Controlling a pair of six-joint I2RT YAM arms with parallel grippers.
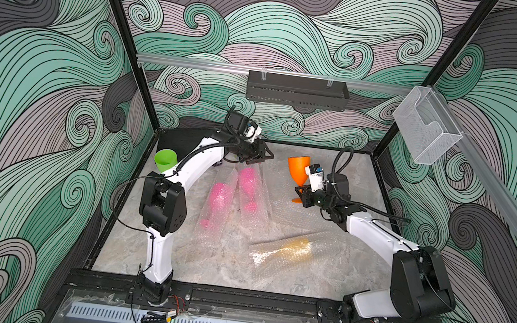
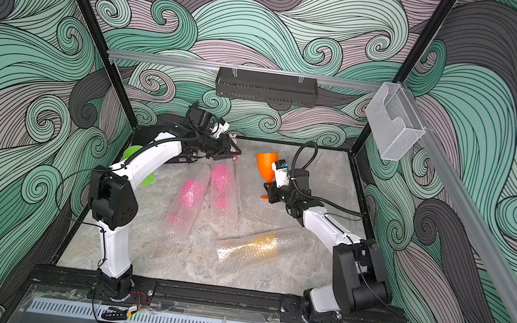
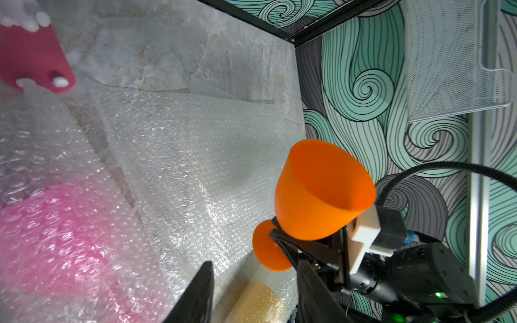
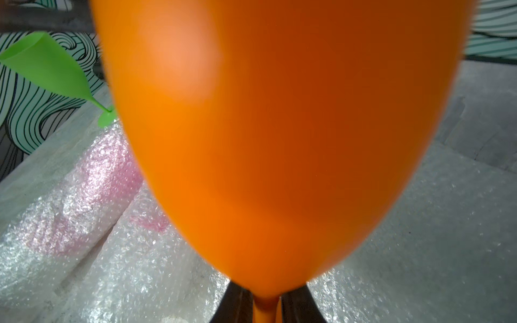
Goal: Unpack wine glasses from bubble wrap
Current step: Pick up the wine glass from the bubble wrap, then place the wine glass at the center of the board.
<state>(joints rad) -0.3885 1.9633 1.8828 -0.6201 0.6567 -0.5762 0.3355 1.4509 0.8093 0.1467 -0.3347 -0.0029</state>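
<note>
We see the orange goblet held upright over the flattened bubble wrap on the far side of the table, its stem clenched by the right gripper. Nearby, the left gripper hangs with jaws parted, seemingly empty.

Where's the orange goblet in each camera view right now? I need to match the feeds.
Both top views: orange goblet right of centre, stem in the right gripper.
Left wrist: whole goblet, mouth showing, against the swirl wall.
Right wrist: blurred bowl fills most of the picture.
Shared landmark: the pink wrapped goblets, visible in every view.
</note>
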